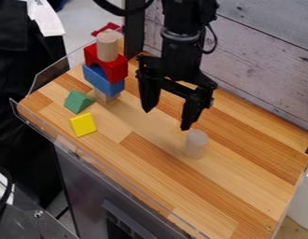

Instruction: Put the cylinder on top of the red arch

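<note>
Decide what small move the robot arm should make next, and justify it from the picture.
Probably raise the gripper straight up, away from the blocks. A wooden cylinder already stands on the red arch, and the gripper is open and holds nothing, so the placing looks done; swinging sideways might knock the stack.

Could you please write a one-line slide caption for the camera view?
A pale wooden cylinder tops a red arch block on a blue block, the open black gripper nearby.
</note>
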### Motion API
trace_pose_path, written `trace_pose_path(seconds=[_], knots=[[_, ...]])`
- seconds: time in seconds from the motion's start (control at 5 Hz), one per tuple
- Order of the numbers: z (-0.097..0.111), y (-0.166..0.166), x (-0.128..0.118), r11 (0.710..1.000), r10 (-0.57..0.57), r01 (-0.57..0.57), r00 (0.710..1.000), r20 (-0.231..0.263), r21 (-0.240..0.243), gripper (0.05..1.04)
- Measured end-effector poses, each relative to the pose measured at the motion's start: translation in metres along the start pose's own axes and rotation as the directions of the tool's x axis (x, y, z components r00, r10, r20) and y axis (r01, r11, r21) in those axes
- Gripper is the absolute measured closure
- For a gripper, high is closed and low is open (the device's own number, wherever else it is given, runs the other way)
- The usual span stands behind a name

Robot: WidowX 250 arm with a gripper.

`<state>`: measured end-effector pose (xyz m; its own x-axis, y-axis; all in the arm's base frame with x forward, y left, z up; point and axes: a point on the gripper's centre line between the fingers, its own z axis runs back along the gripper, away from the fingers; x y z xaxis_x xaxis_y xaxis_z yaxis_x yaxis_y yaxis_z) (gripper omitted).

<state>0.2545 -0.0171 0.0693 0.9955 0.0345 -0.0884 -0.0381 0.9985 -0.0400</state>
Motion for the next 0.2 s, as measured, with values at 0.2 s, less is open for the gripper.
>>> trace_pose_path(seconds=[0.2], knots=[[-0.0013,0.0007,0.0008,1.0,-0.002,0.002,1.0,-0.001,0.007,0.085]])
